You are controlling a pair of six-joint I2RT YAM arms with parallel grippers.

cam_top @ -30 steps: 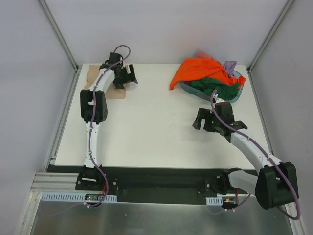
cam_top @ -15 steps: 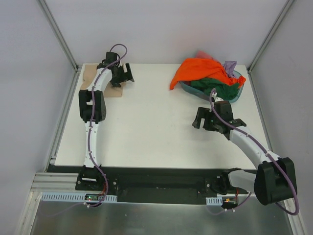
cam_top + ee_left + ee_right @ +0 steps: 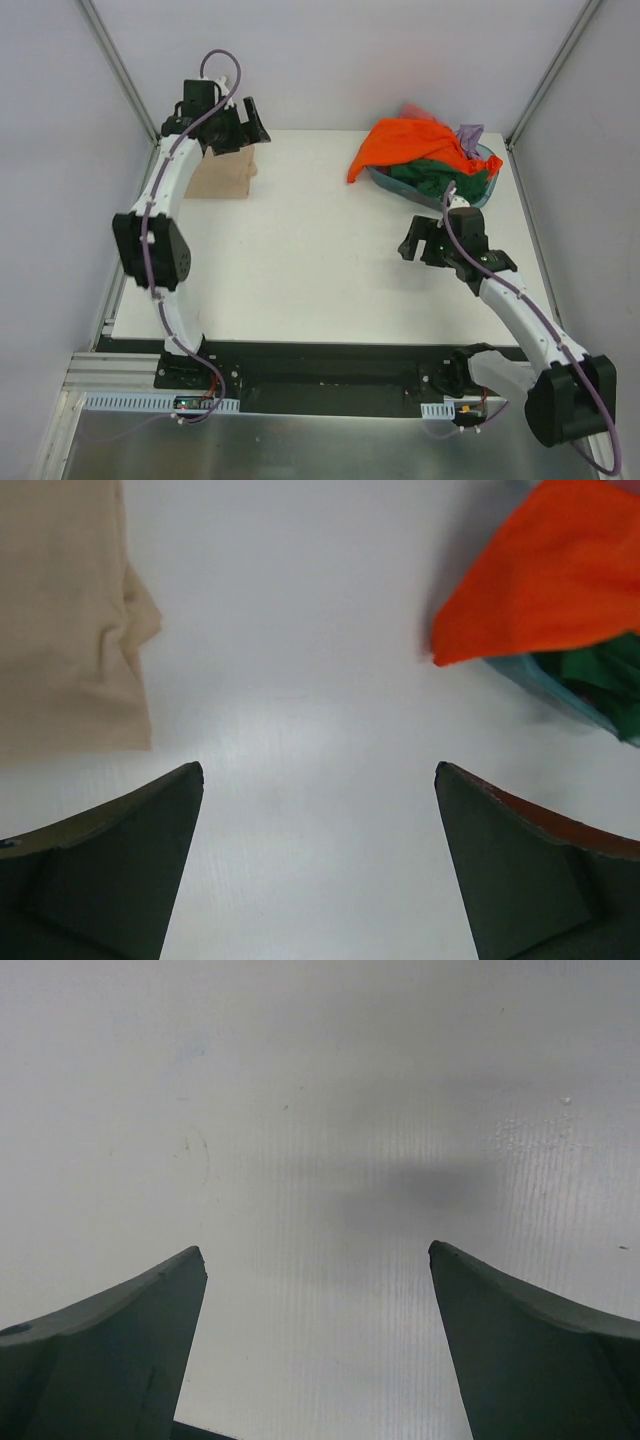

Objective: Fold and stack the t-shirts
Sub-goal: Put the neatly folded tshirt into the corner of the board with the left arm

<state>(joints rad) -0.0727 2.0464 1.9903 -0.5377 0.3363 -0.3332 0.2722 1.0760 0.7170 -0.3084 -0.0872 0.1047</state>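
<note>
A folded tan-beige t-shirt lies at the table's far left; the left wrist view shows it at upper left. My left gripper hangs open and empty above its far edge, jaws wide over bare table. An orange t-shirt drapes over a pile with a dark green t-shirt, a lilac one and a pinkish red one. The orange and green cloth also show in the left wrist view. My right gripper is open and empty over the table, just in front of the pile.
A teal translucent basin at the far right holds the shirt pile; its rim shows under the orange cloth. The white table is framed by metal posts and grey walls at the sides and back.
The left arm has lifted up and back off the tan shirt, uncovering it. The right gripper has risen slightly. Both stay open.
</note>
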